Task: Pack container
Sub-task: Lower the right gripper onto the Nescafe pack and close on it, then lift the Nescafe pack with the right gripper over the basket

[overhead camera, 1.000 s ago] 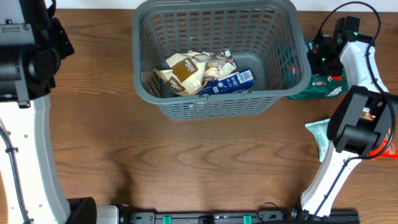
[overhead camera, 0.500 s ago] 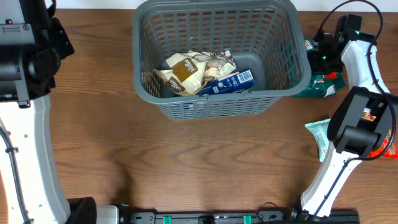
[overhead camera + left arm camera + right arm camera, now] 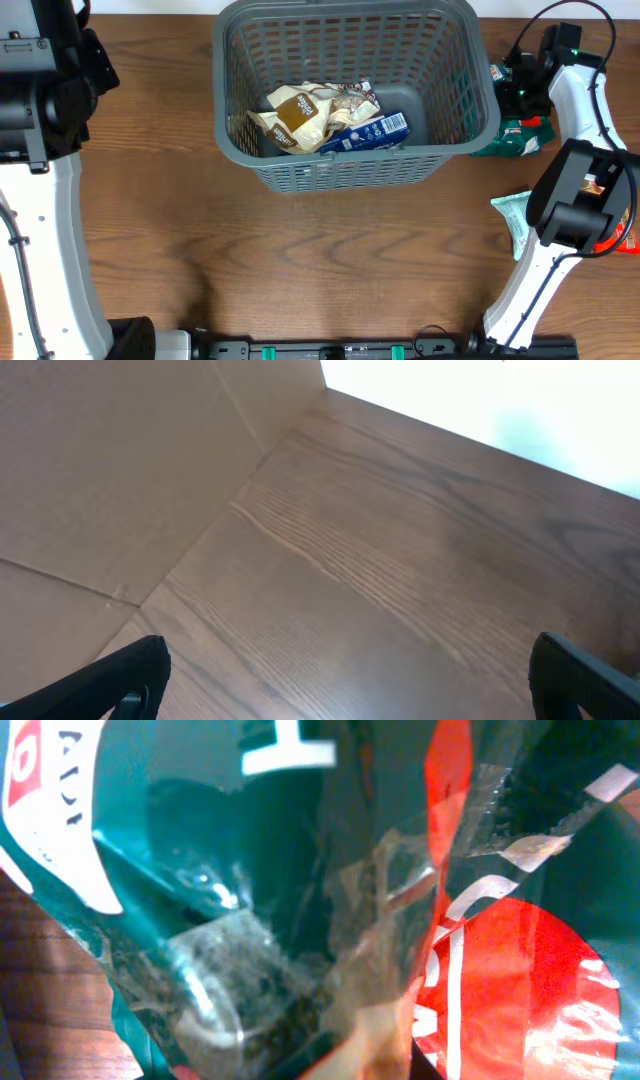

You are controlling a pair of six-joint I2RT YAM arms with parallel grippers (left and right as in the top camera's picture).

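Basket [image 3: 221,80] held some packets [image 3: 325,118]; right pincer [image 3: 518,88] over green packet [image 3: 515,142] — gripping it; left pincer [image 3: 350,680] wide, idle — pale packet [image 3: 510,212] also outside.

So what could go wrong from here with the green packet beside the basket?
1. The green packet lies against the outside of the right wall of the basket, so lifting it may snag the rim or shove the basket.
2. The right wrist view shows only crinkled film. The right jaws are closed on the film, and the slick packet could slip.
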